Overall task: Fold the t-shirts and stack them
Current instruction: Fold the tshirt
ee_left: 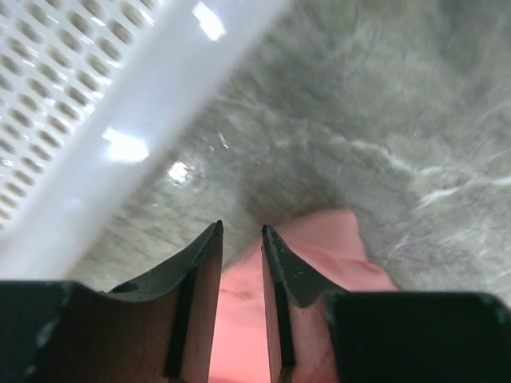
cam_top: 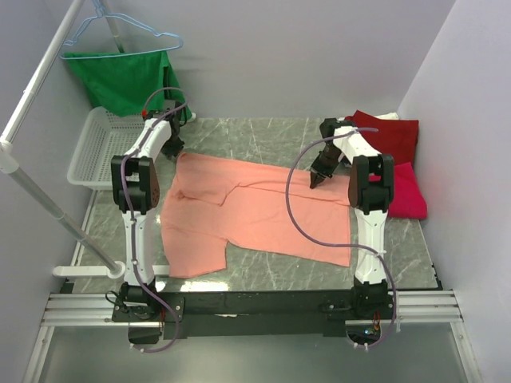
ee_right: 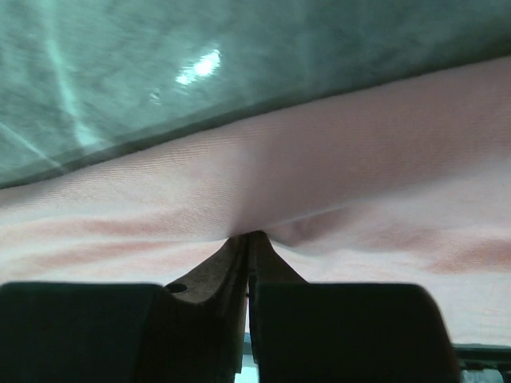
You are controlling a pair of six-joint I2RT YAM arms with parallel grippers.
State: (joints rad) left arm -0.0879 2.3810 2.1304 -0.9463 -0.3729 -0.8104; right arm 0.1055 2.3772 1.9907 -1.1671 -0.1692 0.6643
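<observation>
Salmon tee (cam_top: 255, 207) lies spread flat just right of the basket (cam_top: 88, 159), with the dark red tee (cam_top: 391, 136) and crimson tee (cam_top: 407, 199) heaped farthest from the basket. Left gripper (ee_left: 241, 231) sits at the salmon corner nearest the basket, jaws narrowly apart and apparently gripping nothing. Right gripper (ee_right: 246, 237) pinches the salmon edge away from the basket.

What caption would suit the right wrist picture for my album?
Right pincer pinching the salmon-pink t-shirt near its edge on the grey table.
</observation>
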